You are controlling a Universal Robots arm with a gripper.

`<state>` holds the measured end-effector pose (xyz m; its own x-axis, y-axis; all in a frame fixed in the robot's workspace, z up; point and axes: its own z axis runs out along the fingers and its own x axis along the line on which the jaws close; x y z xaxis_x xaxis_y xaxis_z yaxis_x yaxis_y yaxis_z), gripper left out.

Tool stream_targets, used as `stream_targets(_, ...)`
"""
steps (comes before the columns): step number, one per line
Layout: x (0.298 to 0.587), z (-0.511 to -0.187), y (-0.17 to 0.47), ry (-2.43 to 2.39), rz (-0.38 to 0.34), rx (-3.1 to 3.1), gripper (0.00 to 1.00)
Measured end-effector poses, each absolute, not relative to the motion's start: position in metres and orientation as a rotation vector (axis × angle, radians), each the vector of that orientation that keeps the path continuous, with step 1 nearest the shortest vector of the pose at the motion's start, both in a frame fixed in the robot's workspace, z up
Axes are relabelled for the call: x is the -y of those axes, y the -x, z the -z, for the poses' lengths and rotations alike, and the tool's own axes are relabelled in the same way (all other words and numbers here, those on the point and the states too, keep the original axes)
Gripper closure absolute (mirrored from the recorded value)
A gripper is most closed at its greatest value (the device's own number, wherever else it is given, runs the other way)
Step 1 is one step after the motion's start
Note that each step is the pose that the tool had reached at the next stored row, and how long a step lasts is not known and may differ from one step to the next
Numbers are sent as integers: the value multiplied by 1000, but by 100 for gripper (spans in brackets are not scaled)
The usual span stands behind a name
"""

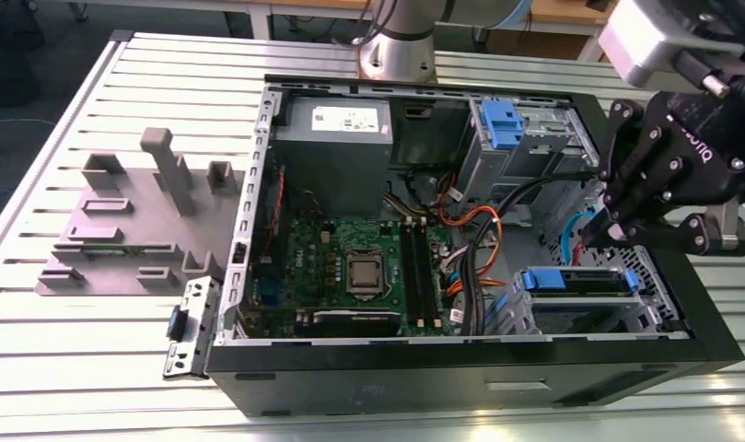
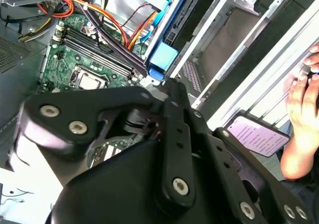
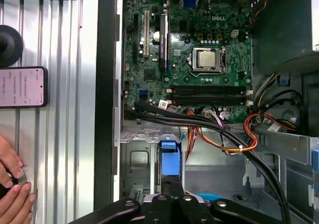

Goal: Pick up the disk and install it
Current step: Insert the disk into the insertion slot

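My gripper (image 2: 162,87), jaws narrow and empty, is near the disk (image 3: 169,159) in the case (image 1: 243,368) corner bay; I'm judging square alignment essential.

The gripper (image 1: 608,230) is matte black with small silver screw heads, and just ahead of its fingers (image 3: 177,194) the disk (image 3: 169,164) shows a bright blue carrier handle. Beyond the fingers the motherboard (image 3: 189,59) is dark green with a silver socket square, crossed by black cables and by wires (image 3: 219,142) of orange, red and yellow. Well off from the fingers, the slotted holder (image 1: 133,216) is plain grey on a table (image 1: 77,350) ribbed in pale silver stripes.
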<state>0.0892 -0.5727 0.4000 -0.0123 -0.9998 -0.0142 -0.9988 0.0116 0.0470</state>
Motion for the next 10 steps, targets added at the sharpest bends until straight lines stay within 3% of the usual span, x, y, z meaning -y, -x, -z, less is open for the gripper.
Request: stream_targets(10,573,-385,-85,-2201,47,2228,89)
